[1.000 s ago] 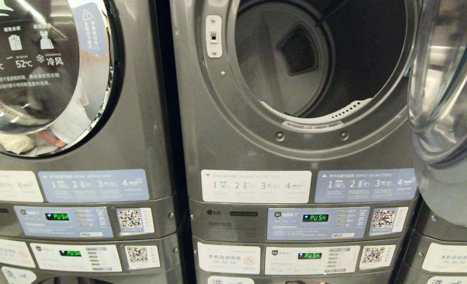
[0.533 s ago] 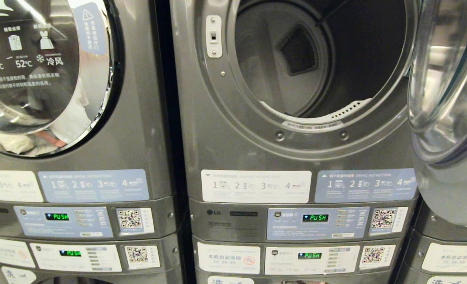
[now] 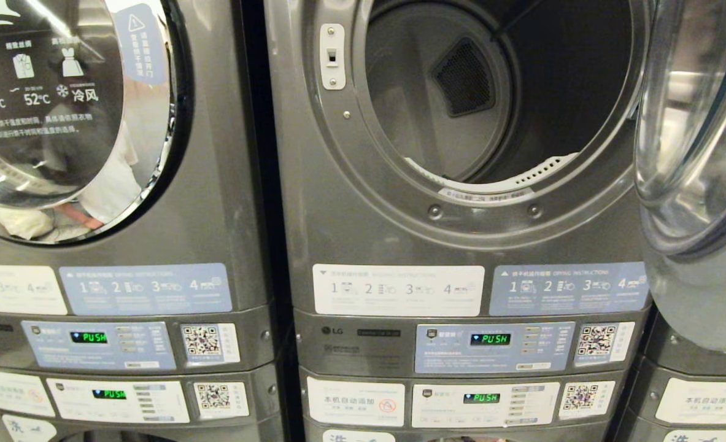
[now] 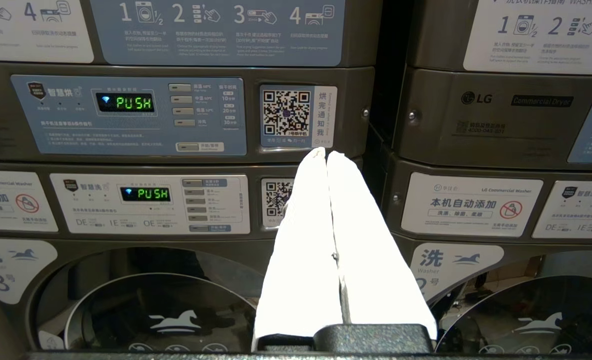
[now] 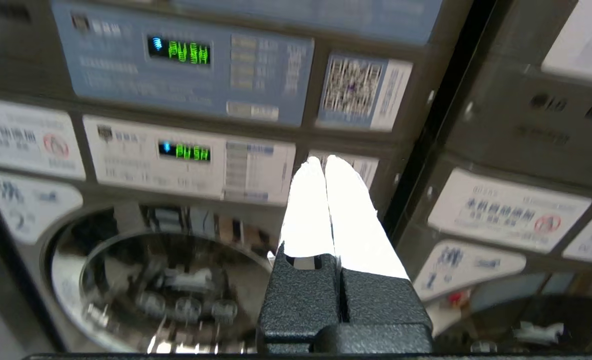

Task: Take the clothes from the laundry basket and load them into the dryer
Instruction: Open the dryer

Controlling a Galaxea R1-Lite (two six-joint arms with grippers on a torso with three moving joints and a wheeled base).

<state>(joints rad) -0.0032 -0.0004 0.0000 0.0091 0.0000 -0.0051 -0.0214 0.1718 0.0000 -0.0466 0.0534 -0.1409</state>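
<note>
Both grippers, left gripper (image 4: 327, 156) and right gripper (image 5: 324, 161), pressed together, seemingly clear of panels.

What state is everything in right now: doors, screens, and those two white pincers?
Middle dryer door: swung open.
Middle dryer drum: no clothes visible.
Left dryer door: closed.
Dryer display: lit, reads PUSH.
Left gripper: shut, holding nothing.
Right gripper: shut, holding nothing.

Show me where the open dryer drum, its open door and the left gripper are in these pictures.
open dryer drum (image 3: 540, 92), head view, on its dark inner wall.
open door (image 3: 694, 123), head view, on the glass of the door swung to the right.
left gripper (image 4: 327, 156), left wrist view, at the closed white fingertips.
</note>
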